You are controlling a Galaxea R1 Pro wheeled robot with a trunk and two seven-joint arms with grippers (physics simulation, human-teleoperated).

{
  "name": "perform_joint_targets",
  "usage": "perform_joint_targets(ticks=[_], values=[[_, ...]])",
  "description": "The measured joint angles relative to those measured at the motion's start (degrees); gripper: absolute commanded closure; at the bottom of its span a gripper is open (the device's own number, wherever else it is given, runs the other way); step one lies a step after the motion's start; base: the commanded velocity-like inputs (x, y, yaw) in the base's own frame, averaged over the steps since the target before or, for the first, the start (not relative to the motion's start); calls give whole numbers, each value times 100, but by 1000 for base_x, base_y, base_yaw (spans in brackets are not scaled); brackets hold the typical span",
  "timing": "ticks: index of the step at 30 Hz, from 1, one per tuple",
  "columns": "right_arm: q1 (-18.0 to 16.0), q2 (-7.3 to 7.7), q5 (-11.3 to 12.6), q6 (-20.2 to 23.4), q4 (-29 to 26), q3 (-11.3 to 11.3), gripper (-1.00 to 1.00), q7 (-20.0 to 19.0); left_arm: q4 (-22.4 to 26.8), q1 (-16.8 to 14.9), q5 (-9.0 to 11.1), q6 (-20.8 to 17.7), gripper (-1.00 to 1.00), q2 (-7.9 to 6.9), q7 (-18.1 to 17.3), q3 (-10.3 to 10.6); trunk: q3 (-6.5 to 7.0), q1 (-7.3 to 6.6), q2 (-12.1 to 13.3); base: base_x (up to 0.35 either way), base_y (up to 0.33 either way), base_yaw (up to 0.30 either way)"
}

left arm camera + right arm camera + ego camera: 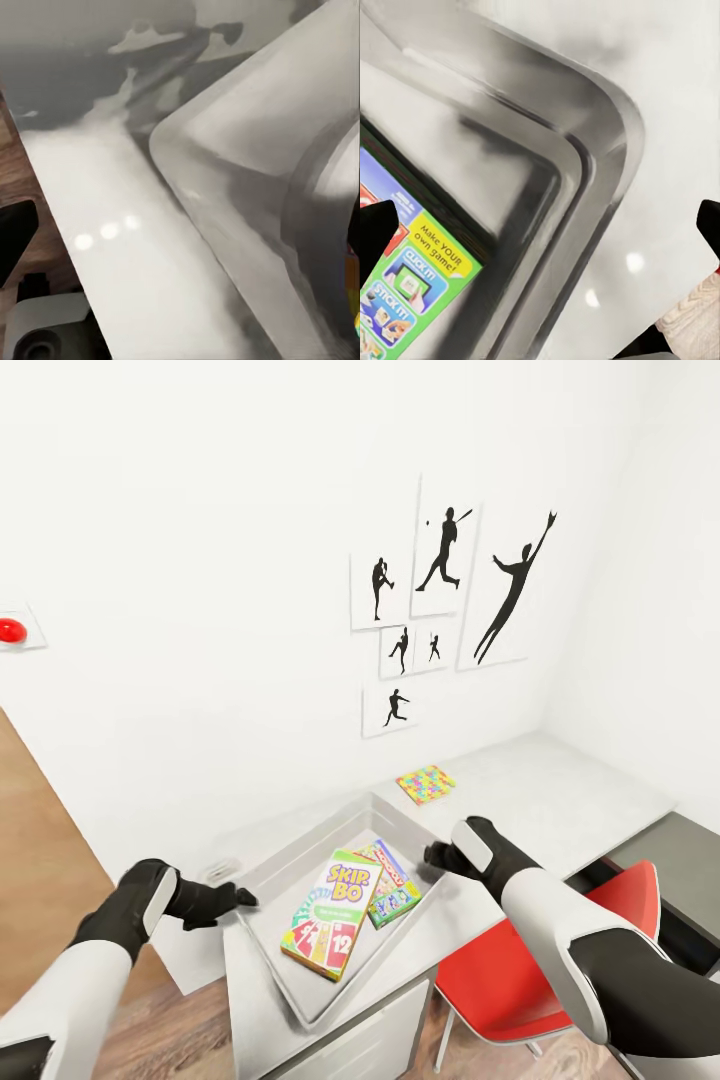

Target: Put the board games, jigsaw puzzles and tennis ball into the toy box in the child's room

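The left gripper [243, 898] hangs just off the toy box [262, 880] at its left rim; whether its fingers are spread or closed cannot be told. In the left wrist view the toy box's rounded corner [225, 150] sits close ahead over the pale table [112, 247]. The right gripper [432, 854] is at the box's right rim, and the right wrist view shows its two dark fingertips [375, 232] set wide apart with nothing between them, above the box's corner [585, 142].

Inside the toy box, between the two grippers, lie the Skip-Bo board game [332, 911] and a smaller green-edged board game [393, 883] beside it, nearer the right gripper; its printed lid [420, 277] shows under the right fingers. A jigsaw puzzle [426, 783] lies flat on the table beyond the box, near the table's wall edge, well apart from both grippers. A red chair [520, 970] stands at the table's front edge.
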State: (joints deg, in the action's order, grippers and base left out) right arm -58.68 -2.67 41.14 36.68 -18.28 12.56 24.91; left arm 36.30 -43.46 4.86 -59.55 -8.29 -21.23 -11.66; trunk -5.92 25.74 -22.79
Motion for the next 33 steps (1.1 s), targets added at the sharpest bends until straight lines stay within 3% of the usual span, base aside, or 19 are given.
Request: perform_joint_targets(ticks=[12,20,26,30,33], values=[[-5,28,-1,61,-707,-12,-100,19,419,0,2,-6,-100,-226,-122,23,0,0,0,0,0,0],[-3,56,2,199,-1066,-5,-100,27,482,0,-8,1,-100,-506,-911,71,0,0,0,0,0,0],[-2,76,10,236,-1279,-9,-100,21,489,0,-15,2,-100,-726,-1281,83,0,0,0,0,0,0],[75,115,44,476,-1937,-24,-100,19,494,1,-20,3,-100,-990,-1764,86,0,0,-1,0,0,0],[337,270,79,791,-2753,-40,-100,15,498,11,-26,15,-100,-1259,-2307,90,0,0,-1,0,0,0]])
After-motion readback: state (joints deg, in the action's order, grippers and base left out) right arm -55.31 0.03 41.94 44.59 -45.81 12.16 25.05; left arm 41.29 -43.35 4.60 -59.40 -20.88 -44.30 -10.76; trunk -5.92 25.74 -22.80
